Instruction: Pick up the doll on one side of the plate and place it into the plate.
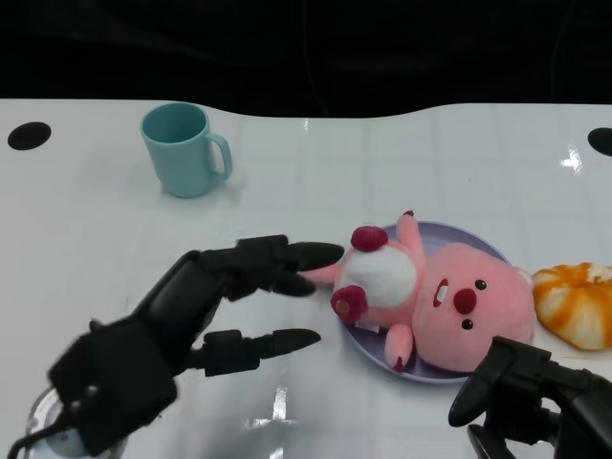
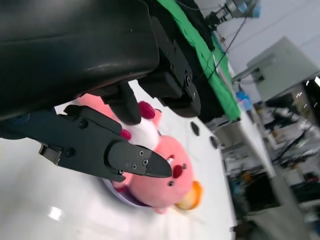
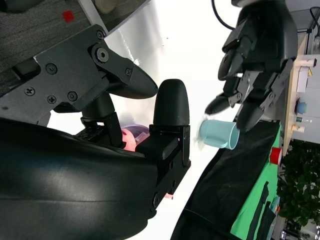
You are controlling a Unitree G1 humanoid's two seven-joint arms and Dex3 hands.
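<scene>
— What do you have at the left of the table?

— From the head camera I see a black round mark point(image 1: 29, 135) near the far left edge of the white table point(image 1: 96, 229), then a teal mug point(image 1: 185, 149) standing upright, its handle turned to the right. Nearer me is my left hand point(image 1: 206, 311). Its fingers point(image 1: 287, 256) are spread and stretched to the right, holding nothing. The upper fingertip lies just beside the doll's foot; I cannot tell whether it touches.

— And the doll?

— The pink doll point(image 1: 440, 301) lies on its back in the lavender plate point(image 1: 435, 231), head to the right, white belly up, dark red paws raised. Its head spills over the plate's right rim. The left wrist camera shows the same doll point(image 2: 167, 172) past my fingertips, resting on the plate.

— Further right?

— An orange and white bun-like toy point(image 1: 577, 301) sits on the table just beside the doll's head. My right hand point(image 1: 535, 397) is at the lower right, close to the plate's near rim, fingers closed and empty. Its wrist camera shows the left hand point(image 3: 257, 55) and the mug point(image 3: 220, 134) across the table.
</scene>
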